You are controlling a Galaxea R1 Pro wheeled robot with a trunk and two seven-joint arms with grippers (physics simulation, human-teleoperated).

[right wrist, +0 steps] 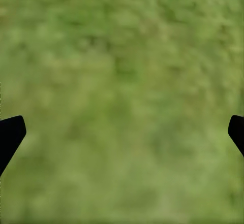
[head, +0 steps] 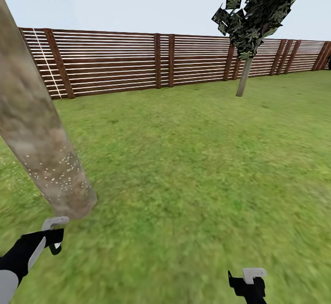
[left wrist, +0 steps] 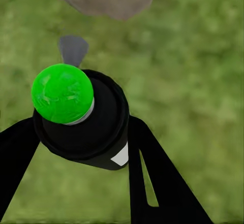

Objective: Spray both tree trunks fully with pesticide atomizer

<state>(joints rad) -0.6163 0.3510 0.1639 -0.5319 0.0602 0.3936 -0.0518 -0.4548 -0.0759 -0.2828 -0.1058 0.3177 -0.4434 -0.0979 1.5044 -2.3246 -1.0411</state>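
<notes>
Both grippers sit low over the lawn. Closed on the pesticide atomizer, the left gripper holds it with its grey nozzle toward the base of the near tree trunk; the right gripper hangs spread wide and empty. White specks dot the lower trunk, so spraying seems begun but patchy. Farther off, near the fence, a thin-stemmed tree stands.

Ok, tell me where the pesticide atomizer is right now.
The pesticide atomizer sits clamped in the left claw, low at the head view's left, just in front of the base of the near tree trunk.
</notes>
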